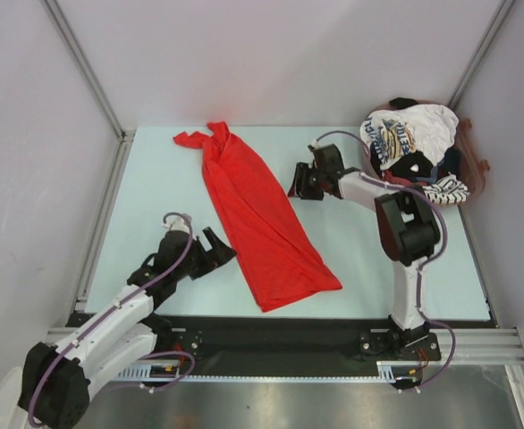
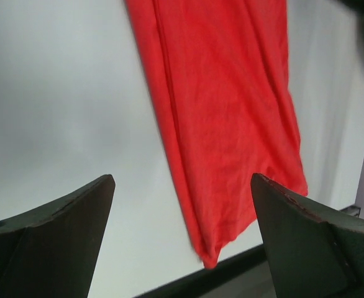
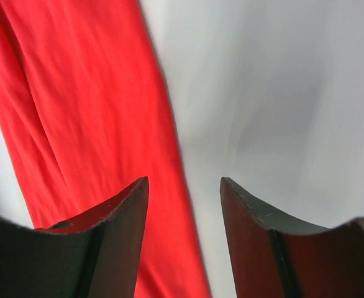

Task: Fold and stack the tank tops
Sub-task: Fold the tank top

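The white tank top (image 1: 403,134) on the heap carried a blue and yellow print with letters, but they were too small to read. This heap of tank tops (image 1: 423,156), with a black-and-white striped one (image 1: 447,189) at its near side, lay in the far right corner of the surface (image 1: 155,179). The red tank top (image 1: 260,219) lay flat near the middle as a long narrow strip. Its long axis ran diagonally, straps at the far left and hem at the near right, just beside the near edge. Bare surface was free on both sides of it. The left tool (image 1: 219,250) stood just left of the strip with its jaws wide apart, holding nothing. The right tool (image 1: 296,181) stood just right of it, jaws also apart and empty.
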Controlling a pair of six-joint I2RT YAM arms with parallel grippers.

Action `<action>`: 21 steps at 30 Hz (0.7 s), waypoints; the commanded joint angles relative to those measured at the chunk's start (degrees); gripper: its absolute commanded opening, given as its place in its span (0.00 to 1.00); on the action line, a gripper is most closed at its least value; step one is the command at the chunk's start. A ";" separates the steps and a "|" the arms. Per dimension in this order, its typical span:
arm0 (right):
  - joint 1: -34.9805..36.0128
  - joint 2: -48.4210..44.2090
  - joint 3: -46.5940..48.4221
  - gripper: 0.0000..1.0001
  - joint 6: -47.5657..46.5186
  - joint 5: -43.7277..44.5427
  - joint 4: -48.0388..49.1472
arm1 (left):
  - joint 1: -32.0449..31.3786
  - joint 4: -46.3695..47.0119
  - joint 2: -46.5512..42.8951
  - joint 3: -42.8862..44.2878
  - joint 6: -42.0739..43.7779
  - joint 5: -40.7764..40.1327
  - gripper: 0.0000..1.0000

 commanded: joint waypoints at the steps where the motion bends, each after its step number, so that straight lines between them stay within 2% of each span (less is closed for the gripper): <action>1: -0.72 10.20 12.58 0.56 -0.75 -6.40 -0.05 | -5.75 -0.11 1.83 -1.79 -6.20 -3.06 0.96; 2: -0.98 12.92 18.70 0.56 -0.22 -7.80 -0.50 | -7.16 -0.64 2.45 -1.62 -6.90 -4.45 0.96; 5: -1.34 21.28 27.17 0.57 2.07 -10.45 -2.51 | -11.38 -1.52 2.37 -1.00 -9.01 -7.80 0.96; 9: -1.43 30.59 43.85 0.58 2.77 -12.64 -6.38 | -14.63 -1.08 2.27 -2.49 -11.38 -7.81 0.96; 11: -1.43 35.95 49.15 0.57 3.04 -13.70 -9.98 | -16.30 -0.56 3.42 -2.84 -12.26 -7.81 0.95; 12: -1.43 37.28 53.18 0.57 3.12 -14.40 -10.86 | -19.01 0.06 4.99 -3.45 -13.75 -7.90 0.95; 18: -1.08 39.75 53.66 0.52 4.62 -15.19 -9.73 | -29.74 7.70 15.61 -3.55 -20.61 -9.13 0.92; 21: -0.64 39.75 53.66 0.48 4.18 -14.15 -10.08 | -32.82 10.17 20.02 -2.32 -22.63 -9.48 0.89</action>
